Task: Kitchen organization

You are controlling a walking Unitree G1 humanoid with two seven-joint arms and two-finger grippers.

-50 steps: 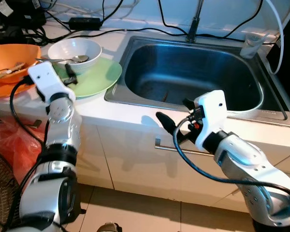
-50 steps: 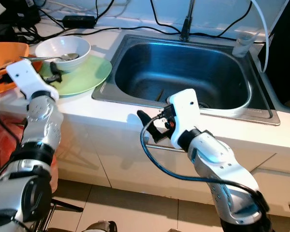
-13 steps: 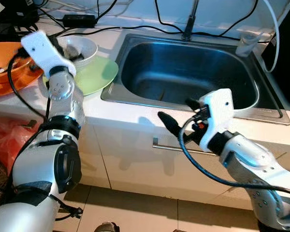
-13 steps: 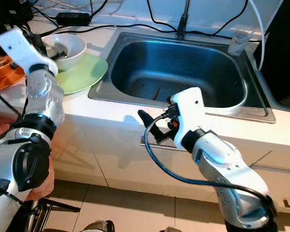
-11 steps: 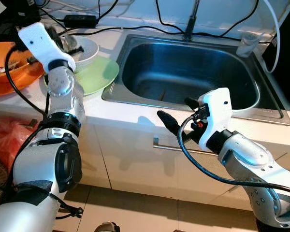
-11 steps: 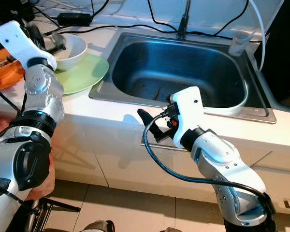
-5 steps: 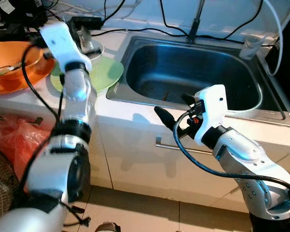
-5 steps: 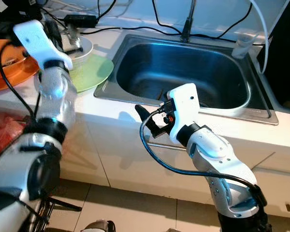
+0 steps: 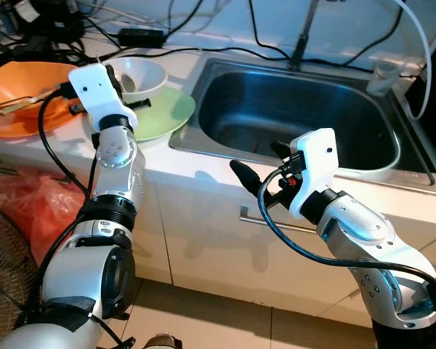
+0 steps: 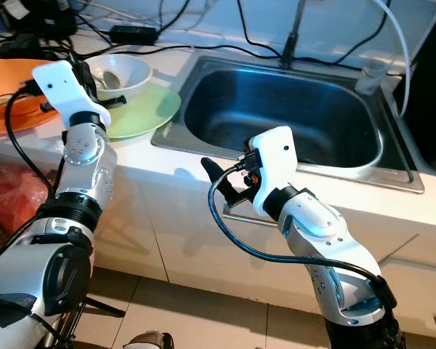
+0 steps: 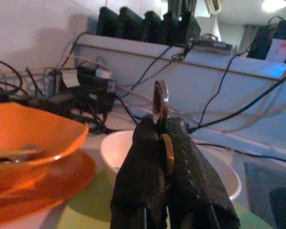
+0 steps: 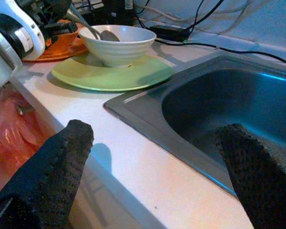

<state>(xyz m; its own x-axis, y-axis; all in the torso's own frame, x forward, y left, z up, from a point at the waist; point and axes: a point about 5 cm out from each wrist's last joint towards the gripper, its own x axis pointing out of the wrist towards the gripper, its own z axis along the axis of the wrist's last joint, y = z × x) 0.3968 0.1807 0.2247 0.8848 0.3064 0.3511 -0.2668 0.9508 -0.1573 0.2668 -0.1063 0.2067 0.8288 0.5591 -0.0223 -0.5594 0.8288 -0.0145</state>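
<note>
- Spoon pinched by its handle in the left gripper, fingers clenched on it, upper left of the head views, just above the white bowl.
- Thin, stiff, smooth metal; light, probably slippery and apt to swivel between the pads; better held mid-handle.
- Bowl seated on a green plate, orange dish to its left; ceramic, likely fragile if knocked.
- Sink at centre, deep and roomy for setting things down; steel rim and dangling cables across the top to be avoided.
- Right gripper spread wide, grasping nothing, low before the counter edge.
</note>
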